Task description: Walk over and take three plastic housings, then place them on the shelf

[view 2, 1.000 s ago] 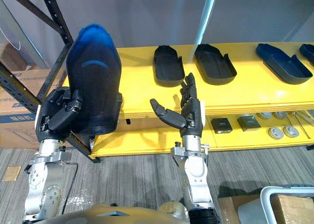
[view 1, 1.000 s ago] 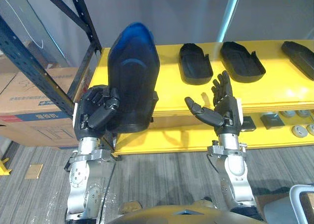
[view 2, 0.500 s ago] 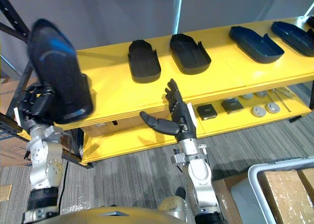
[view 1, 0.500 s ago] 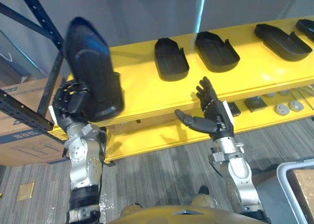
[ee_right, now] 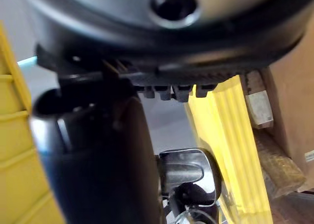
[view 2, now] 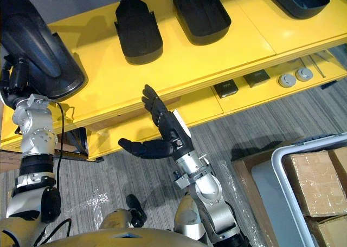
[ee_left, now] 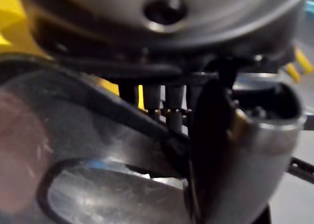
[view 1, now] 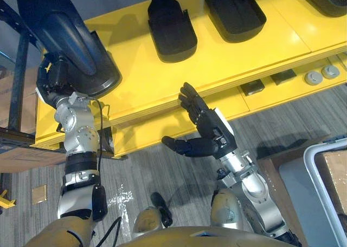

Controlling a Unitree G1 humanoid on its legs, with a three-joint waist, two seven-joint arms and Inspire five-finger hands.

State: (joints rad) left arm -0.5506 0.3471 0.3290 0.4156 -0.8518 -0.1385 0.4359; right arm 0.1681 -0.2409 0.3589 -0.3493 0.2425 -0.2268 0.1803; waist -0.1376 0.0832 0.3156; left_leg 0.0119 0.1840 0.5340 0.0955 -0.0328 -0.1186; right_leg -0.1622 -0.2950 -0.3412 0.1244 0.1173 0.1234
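plastic housing (view 1: 70, 30), glossy and rounded, gripped in left hand (view 1: 50, 83); right hand (view 1: 207, 131) splayed.

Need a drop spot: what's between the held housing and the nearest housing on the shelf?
Only bare yellow shelf between held housing and nearest housing, in both eye views.

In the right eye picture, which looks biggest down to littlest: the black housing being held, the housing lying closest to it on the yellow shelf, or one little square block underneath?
1. Held housing, but it looks nearer the camera, so it may really match the next.
2. Shelf housing.
3. Square block, clearly smallest.
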